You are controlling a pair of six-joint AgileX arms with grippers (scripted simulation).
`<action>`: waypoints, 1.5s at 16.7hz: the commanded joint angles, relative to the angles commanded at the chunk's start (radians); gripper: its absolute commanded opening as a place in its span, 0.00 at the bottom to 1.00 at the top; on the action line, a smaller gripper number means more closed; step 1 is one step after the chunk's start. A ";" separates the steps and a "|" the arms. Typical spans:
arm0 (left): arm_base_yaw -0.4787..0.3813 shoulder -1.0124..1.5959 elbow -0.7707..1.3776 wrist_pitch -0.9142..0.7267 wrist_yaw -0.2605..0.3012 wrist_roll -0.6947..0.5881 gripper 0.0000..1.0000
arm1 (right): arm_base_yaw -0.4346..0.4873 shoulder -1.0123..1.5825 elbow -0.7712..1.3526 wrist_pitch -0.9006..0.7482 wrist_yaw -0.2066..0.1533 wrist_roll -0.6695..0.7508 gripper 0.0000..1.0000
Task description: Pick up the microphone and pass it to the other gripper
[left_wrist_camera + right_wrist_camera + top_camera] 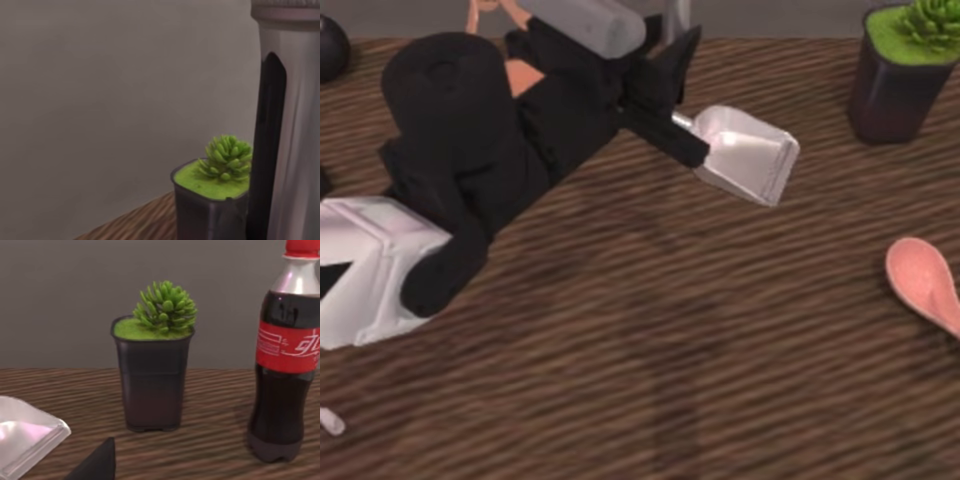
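In the top view my left arm (440, 170) lies as a black mass across the far left part of the table. I cannot find the microphone there; I judge it is hidden by the arm. I also cannot tell whether the left claw is apart or together. A silver scoop (745, 150) lies just beside the arm's end. The left wrist view alone shows a tall grey body with a black slot (285, 125) very close. It may be the microphone, but I cannot confirm it. The plant pot (210, 210) stands beyond. The right wrist view alone shows a cola bottle (287, 355). For the right claw (95, 465) only a black wedge shows, so its state is unclear. I expect the microphone to be light, stiff and smooth, so I would hold the grey handle at mid-length, not the mesh head.
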 joint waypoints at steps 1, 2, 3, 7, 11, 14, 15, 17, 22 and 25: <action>-0.001 -0.001 -0.001 0.000 -0.001 0.000 0.00 | 0.000 0.000 0.000 0.000 0.000 0.000 1.00; -0.002 -0.002 -0.002 0.000 -0.002 0.000 0.00 | 0.000 0.000 0.000 0.000 0.000 0.000 1.00; -0.003 -0.004 -0.003 0.001 -0.003 -0.001 0.00 | 0.000 0.000 0.000 0.000 0.000 0.000 1.00; -0.003 -0.004 -0.003 0.001 -0.003 -0.001 0.00 | 0.001 0.002 0.002 0.001 0.000 0.000 1.00; -0.003 -0.004 -0.003 0.001 -0.003 -0.001 0.00 | 0.085 0.111 0.094 0.041 0.006 0.003 1.00; -0.003 -0.004 -0.003 0.001 -0.003 -0.001 0.00 | 0.203 0.304 0.226 0.096 0.017 0.008 1.00; -0.003 -0.004 -0.003 0.001 -0.003 -0.001 0.00 | 0.248 0.385 0.275 0.117 0.021 0.009 1.00; -0.003 -0.004 -0.003 0.001 -0.003 -0.001 0.00 | 0.342 0.556 0.375 0.157 0.029 0.013 1.00; -0.003 -0.004 -0.003 0.001 -0.003 -0.001 0.00 | 0.562 0.914 0.609 0.253 0.045 0.023 1.00; -0.003 -0.004 -0.003 0.001 -0.003 -0.001 0.00 | 0.660 1.072 0.718 0.301 0.052 0.027 1.00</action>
